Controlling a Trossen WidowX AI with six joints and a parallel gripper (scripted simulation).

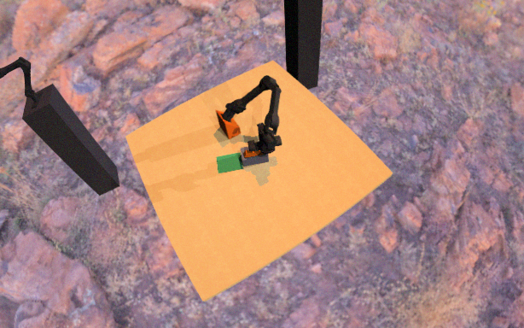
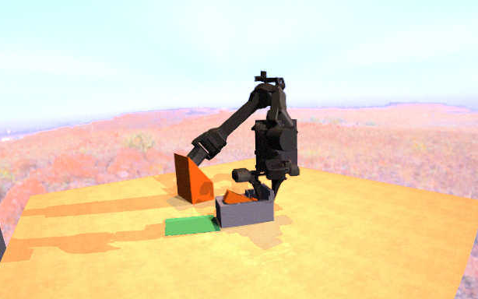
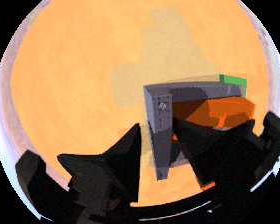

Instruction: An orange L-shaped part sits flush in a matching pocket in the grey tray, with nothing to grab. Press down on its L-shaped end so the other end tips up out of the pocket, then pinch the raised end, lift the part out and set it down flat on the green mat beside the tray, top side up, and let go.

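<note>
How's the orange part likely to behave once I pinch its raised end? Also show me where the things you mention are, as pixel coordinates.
The orange part (image 1: 250, 154) (image 2: 235, 198) (image 3: 211, 110) is probably stiff: its raised end shows straight, crisp edges. It may pivot in the pinch, since that end is already tilted above the grey tray (image 1: 254, 161) (image 2: 246, 213) (image 3: 156, 110). Its flat faces could slip if caught at an angle.

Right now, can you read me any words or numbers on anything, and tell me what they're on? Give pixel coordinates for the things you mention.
No words or numbers I can read.
On the grey tray (image 1: 256, 161) (image 2: 246, 214) (image 3: 152, 107) there is one small pale patch, too blurred to tell if it is writing.
</note>
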